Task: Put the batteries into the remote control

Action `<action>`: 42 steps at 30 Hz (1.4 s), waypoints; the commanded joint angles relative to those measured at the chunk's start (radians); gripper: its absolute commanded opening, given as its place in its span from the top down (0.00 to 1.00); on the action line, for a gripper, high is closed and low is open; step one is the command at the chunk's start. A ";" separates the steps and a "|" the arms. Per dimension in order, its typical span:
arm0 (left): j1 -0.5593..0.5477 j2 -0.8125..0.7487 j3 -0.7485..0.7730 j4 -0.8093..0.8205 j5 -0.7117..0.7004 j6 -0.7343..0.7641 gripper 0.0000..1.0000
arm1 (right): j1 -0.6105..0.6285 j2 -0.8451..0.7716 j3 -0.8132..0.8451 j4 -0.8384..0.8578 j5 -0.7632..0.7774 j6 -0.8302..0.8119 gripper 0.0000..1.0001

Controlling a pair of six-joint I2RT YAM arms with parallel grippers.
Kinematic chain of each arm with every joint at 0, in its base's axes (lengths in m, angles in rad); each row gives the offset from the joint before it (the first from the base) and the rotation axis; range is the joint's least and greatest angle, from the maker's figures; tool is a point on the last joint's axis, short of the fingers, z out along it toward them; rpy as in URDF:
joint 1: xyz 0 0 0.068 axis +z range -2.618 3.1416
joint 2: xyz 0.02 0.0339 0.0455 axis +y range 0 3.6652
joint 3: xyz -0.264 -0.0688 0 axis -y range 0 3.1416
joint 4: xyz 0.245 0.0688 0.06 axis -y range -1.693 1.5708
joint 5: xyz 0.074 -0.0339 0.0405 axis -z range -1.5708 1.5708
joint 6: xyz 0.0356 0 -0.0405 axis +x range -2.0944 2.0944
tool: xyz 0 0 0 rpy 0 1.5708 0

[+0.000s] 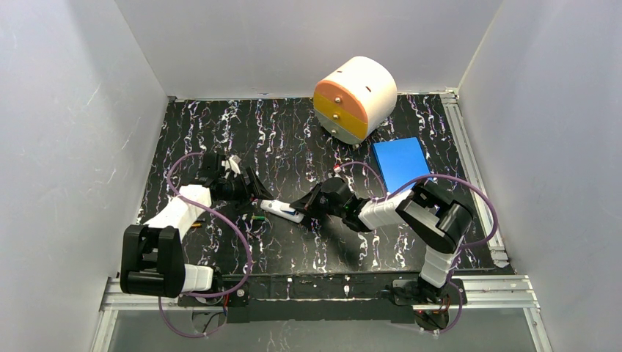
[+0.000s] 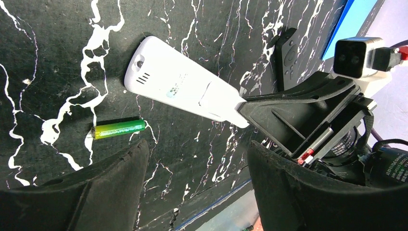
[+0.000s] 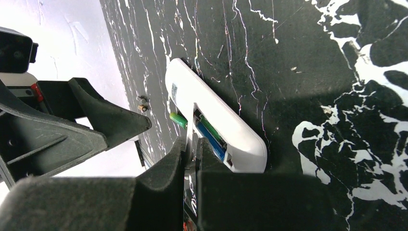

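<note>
The white remote control point(image 1: 282, 211) lies mid-table between the two grippers. Its battery bay faces the right wrist camera, with a green and a blue battery point(image 3: 211, 137) inside. My right gripper point(image 3: 192, 143) is shut on the remote's thin white battery cover over that bay, and it holds the cover at the remote's end point(image 2: 183, 89) in the left wrist view. One loose green battery point(image 2: 119, 129) rests on the mat just left of the remote. My left gripper point(image 2: 197, 163) hovers open above the remote's left end, a little right of the battery, holding nothing.
A round orange-and-white drawer box point(image 1: 356, 99) stands at the back, with a blue box point(image 1: 400, 163) to its right. A small black remote point(image 2: 287, 52) lies beyond the white one. A tiny orange cell point(image 1: 198, 224) sits by the left arm.
</note>
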 commanded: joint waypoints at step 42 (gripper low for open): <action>0.000 0.054 0.010 0.024 0.021 -0.006 0.27 | 0.027 -0.097 0.011 -0.183 0.085 0.017 0.40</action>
